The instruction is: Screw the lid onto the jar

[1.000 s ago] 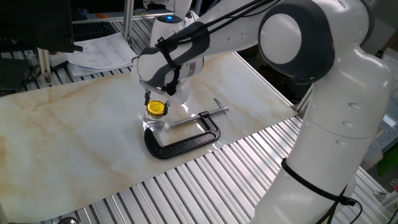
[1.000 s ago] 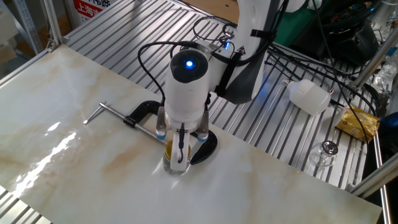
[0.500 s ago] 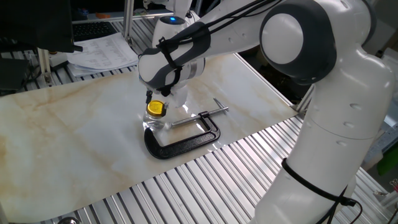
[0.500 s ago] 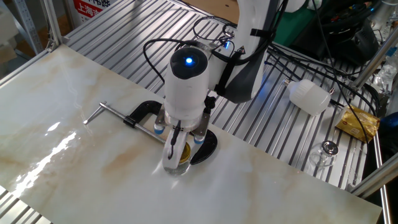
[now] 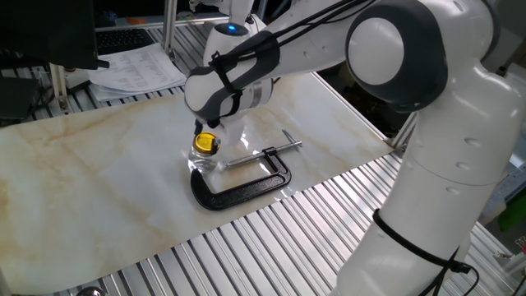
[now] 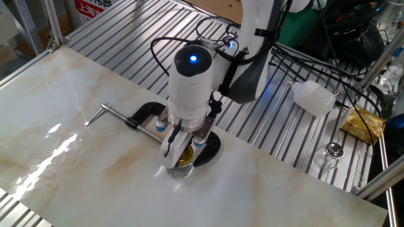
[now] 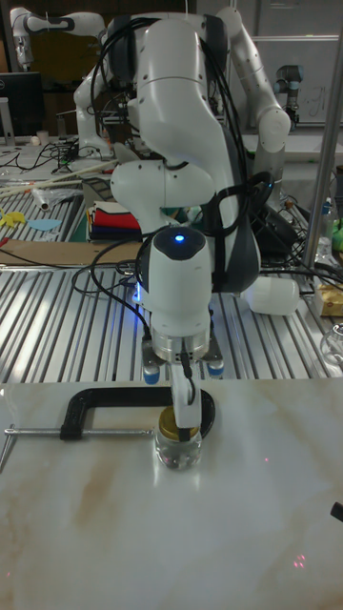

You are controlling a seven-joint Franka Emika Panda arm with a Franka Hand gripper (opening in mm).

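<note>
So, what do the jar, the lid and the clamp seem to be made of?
The jar looks like clear glass: the marble-patterned table shows through it. The lid is opaque glossy yellow, plastic or painted metal; I cannot tell which. The clamp seems to be metal: a matte black frame with a bare silver screw.

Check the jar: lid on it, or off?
On. The lid sits on top of the upright jar, with the gripper at it. How far it is threaded, cannot tell.
</note>
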